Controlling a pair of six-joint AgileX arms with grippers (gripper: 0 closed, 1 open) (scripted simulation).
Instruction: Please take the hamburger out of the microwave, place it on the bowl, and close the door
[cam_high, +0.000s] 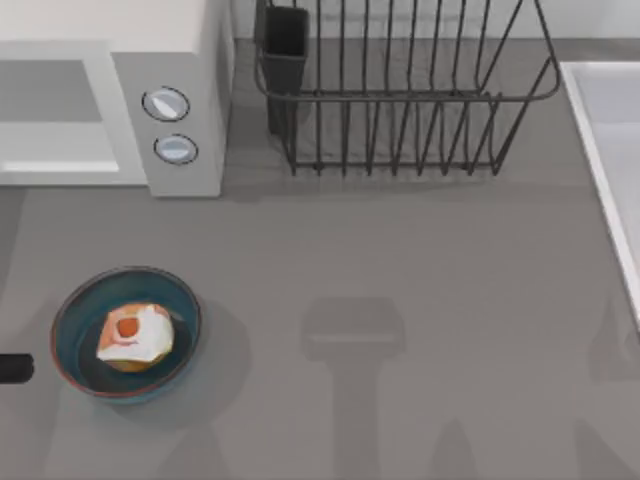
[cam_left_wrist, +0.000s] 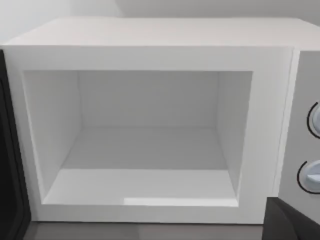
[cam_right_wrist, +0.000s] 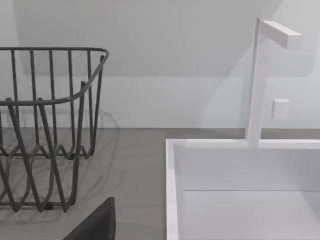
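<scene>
Left gripper (cam_left_wrist: 294, 224) facing the microwave (cam_left_wrist: 150, 45) head-on, with a dark corner of it low in the left wrist view; wide or narrow, cannot tell. Right gripper (cam_right_wrist: 95, 225) parked facing the dish rack (cam_right_wrist: 45, 125) and the sink (cam_right_wrist: 172, 190), again as a dark corner, state likewise impossible to tell.

Ahead of the left gripper: an open, bare white cavity, nothing on its floor. To 1 side of that opening, a dark upright strip (cam_left_wrist: 10, 175), probably the door seen edge-on and swung out, though hard to confirm. On the other side, 2 knobs (cam_left_wrist: 314, 175) on the front panel.

Hamburger (cam_high: 135, 337) resting inside the bowl (cam_high: 70, 300), near the middle, well apart from the microwave (cam_high: 185, 60). Just beside the bowl, at the top view's left edge, a dark stub (cam_high: 12, 368), likely part of the left arm.

Judging from this: removal and placing done, closing the door left as the only step. Calls for getting the left gripper to the outer face of the swung-out panel, then pushing it round its hinge until flat against the frame, keeping clear of the bowl on the way.

From above: hamburger, bowl and the layout of the table (cam_high: 400, 260). From the left wrist: the empty cavity. From the right wrist: the tall white faucet (cam_right_wrist: 257, 80) rising behind the sink.
</scene>
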